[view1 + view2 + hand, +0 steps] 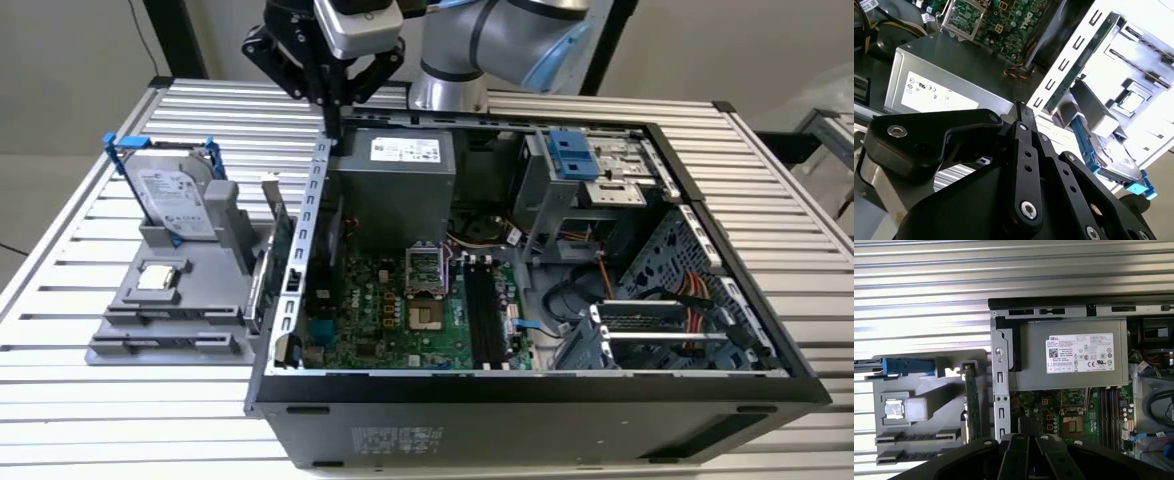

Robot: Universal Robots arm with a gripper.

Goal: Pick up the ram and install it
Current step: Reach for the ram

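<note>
A thin dark-green expansion card is standing on its edge in a grey holder [147, 320], just outside the computer case's wall on the exterior view's left. Both wrist views show the card [972, 400] [1081, 62] edge-on beside that wall. My gripper [331, 130] hangs above the back corner of the case wall, behind the card and well above it. Its black fingers [1023, 112] are pressed together with nothing between them. The motherboard's black memory slots [483, 312] [1109, 405] lie inside the open case.
The holder also carries a silver hard drive in a blue frame [174, 195] and a small square processor chip [160, 277] [894, 409]. A grey power supply [394, 165] [1074, 355] sits at the back of the case. Drive cages and cables [667, 290] crowd the exterior view's right.
</note>
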